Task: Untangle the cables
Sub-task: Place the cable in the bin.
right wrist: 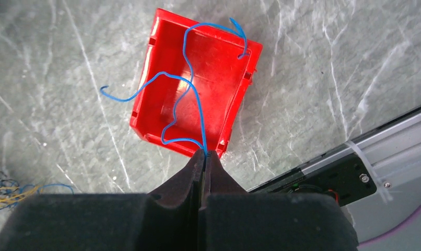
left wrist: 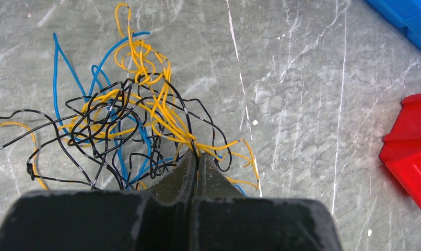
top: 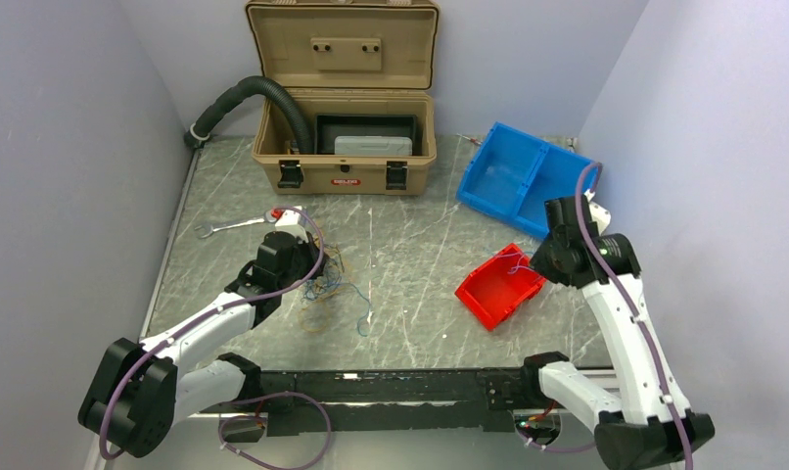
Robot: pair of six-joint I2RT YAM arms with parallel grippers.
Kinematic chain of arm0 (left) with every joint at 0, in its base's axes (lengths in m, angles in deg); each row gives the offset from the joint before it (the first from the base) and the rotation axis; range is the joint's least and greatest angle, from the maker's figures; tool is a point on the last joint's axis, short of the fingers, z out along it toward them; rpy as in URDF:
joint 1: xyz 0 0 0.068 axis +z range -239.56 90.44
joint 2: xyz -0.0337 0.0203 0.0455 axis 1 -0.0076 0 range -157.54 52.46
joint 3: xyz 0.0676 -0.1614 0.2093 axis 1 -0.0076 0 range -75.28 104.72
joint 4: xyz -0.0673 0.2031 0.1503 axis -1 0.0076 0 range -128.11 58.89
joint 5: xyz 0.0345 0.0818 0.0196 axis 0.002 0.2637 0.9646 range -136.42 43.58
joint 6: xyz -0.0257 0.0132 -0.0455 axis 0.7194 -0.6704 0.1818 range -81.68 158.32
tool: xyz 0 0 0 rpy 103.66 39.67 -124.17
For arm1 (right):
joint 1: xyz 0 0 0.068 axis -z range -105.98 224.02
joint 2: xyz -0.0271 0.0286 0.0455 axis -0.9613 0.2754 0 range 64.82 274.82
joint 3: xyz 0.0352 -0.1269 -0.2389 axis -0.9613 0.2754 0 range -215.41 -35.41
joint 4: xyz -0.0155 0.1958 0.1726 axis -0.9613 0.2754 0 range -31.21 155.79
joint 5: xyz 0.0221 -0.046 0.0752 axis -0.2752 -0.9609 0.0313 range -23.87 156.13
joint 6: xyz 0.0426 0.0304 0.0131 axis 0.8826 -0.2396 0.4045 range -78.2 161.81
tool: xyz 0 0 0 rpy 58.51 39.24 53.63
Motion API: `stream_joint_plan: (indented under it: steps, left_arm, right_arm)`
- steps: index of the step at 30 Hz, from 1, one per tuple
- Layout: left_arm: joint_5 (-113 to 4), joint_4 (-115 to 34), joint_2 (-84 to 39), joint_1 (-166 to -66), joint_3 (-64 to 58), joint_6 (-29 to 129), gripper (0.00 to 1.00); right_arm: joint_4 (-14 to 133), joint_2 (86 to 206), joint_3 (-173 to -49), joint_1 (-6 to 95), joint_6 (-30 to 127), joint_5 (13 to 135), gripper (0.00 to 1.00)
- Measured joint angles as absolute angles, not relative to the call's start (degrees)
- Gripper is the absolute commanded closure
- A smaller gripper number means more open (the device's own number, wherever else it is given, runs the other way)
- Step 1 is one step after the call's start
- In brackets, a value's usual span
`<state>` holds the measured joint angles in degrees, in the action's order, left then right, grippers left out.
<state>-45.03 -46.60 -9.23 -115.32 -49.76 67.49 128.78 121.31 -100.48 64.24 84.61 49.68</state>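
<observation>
The cables (left wrist: pixel 125 115) lie as a loose tangle of thin blue, yellow-orange and black wires on the grey marble table (top: pixel 410 245), left of centre (top: pixel 330 279). My left gripper (left wrist: pixel 197 157) is over the tangle. It is shut, with a black strand and yellow strands pinched at its tips. My right gripper (right wrist: pixel 205 153) is shut on a single blue cable (right wrist: pixel 199 125), which loops over the open red bin (right wrist: pixel 219 68). In the top view that gripper (top: pixel 533 262) hangs by the red bin's (top: pixel 493 294) right corner.
An open tan toolbox (top: pixel 344 147) stands at the back with a black corrugated hose (top: pixel 254 93) running into it. A blue divided bin (top: pixel 523 176) sits back right. A wrench (top: pixel 229 227) lies left of the left arm. A black rail (top: pixel 400 387) lines the near edge.
</observation>
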Motion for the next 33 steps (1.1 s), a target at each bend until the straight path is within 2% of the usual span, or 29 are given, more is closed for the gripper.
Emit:
stream_joint_plan:
  steps: [8, 21, 33]
  left_arm:
    - [-45.0, -46.6, -9.2, -115.3, -49.8, 67.5, 1.0]
    - [-44.8, -46.5, -9.2, -115.5, -49.8, 67.5, 1.0]
    - [-44.5, -46.4, -9.1, -115.8, -49.8, 67.4, 1.0]
  right_arm:
    - [133.1, 118.0, -103.0, 64.2, 83.0, 48.4, 1.0]
    - [135.2, 117.1, -97.2, 64.2, 83.6, 47.1, 1.0]
    - [124.0, 128.5, -94.2, 63.6, 85.2, 48.8, 1.0]
